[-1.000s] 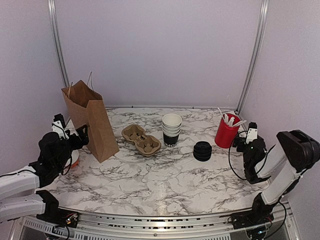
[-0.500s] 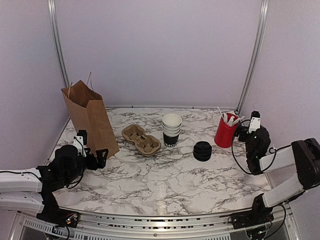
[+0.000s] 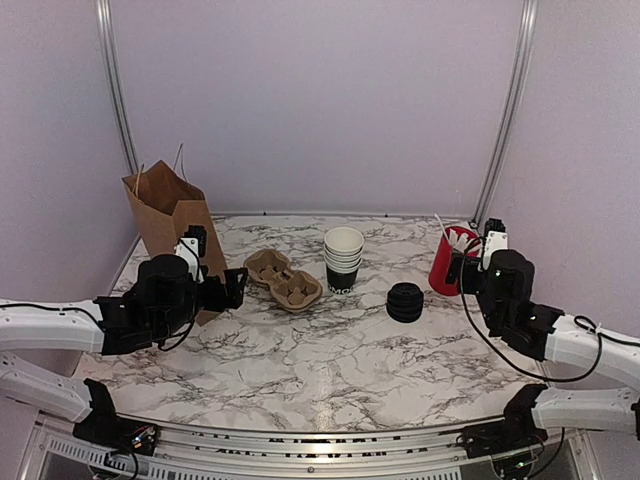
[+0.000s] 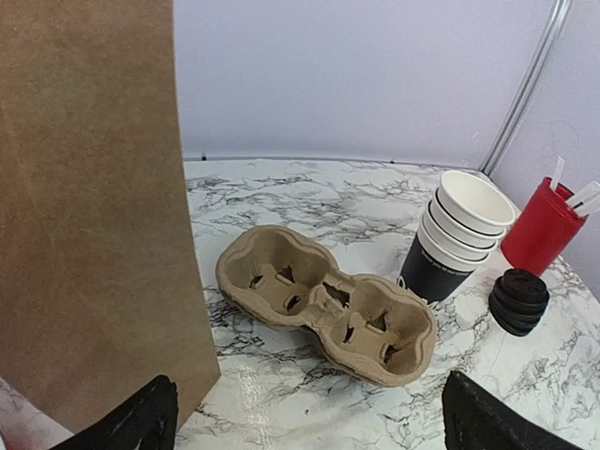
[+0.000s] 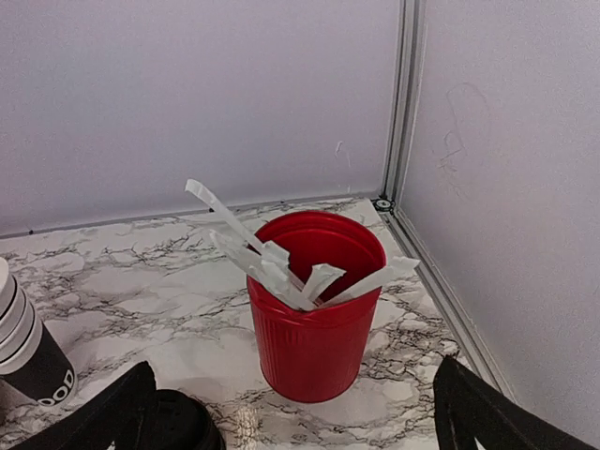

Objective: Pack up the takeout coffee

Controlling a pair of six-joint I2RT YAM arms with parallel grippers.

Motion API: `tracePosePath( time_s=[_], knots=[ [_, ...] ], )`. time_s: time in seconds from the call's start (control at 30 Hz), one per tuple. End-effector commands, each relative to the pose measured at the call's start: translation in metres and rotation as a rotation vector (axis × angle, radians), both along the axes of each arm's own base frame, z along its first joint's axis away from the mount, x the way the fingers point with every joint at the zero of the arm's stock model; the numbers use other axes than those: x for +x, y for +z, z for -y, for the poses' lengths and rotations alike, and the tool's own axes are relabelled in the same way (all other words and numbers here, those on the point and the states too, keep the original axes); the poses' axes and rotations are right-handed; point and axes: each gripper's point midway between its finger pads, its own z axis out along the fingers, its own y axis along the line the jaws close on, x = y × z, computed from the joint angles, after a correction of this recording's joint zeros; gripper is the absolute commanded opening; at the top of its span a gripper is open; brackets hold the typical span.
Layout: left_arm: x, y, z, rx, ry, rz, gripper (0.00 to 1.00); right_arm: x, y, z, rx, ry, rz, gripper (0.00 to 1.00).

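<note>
The stacked paper cups point(image 3: 343, 262), mid-tabletop point(image 3: 330, 365), are light and squashy, so pinch the top one softly at its side; left tool point(image 3: 236, 286) and right tool point(image 3: 458, 272) gape wide, holding nothing.

Paper bag point(image 4: 89, 187) cropped above, cup stack point(image 5: 23, 349) cropped left, lid stack point(image 5: 187, 427) cropped below

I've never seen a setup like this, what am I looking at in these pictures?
A robot's left arm and right arm are bolted at the near edge of a marble table. One picture looks down from above and behind; the other two come from wrist cameras. The left tool and right tool are open, holding nothing. On the table: a brown paper bag, a cardboard cup carrier, a stack of black and white paper cups, a stack of black lids, a red cup of stirrers.
</note>
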Motion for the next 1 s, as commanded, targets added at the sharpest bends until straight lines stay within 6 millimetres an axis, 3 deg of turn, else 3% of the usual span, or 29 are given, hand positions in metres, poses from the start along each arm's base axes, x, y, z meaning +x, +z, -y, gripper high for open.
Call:
tracePosePath(
  time_s=[0.0,0.17,0.43,0.57,0.8,0.87,0.97],
  knots=[
    [0.014,0.017,-0.037,-0.037,0.259,0.021,0.99,-0.032,-0.002,0.004,-0.101,-0.115,-0.145,1.0],
    [0.016,0.027,-0.037,-0.043,0.229,-0.008,0.99,-0.053,0.021,0.022,0.043,-0.189,-0.146,1.0],
    [0.01,0.017,-0.027,-0.043,0.163,-0.043,0.99,-0.066,0.038,0.006,0.207,-0.016,-0.108,1.0],
    [0.003,0.014,-0.025,-0.101,0.126,-0.049,0.99,-0.053,0.025,-0.032,0.159,0.081,-0.219,1.0],
    [0.005,-0.005,-0.035,0.007,0.183,-0.108,0.99,-0.057,0.012,-0.133,-0.072,0.206,-0.322,1.0],
    [0.005,-0.01,-0.035,0.011,0.191,-0.119,0.99,-0.052,0.005,-0.149,-0.12,0.2,-0.367,1.0],
    [0.006,-0.013,-0.036,0.016,0.203,-0.129,0.99,-0.046,0.003,-0.156,-0.136,0.158,-0.404,1.0]
  ],
)
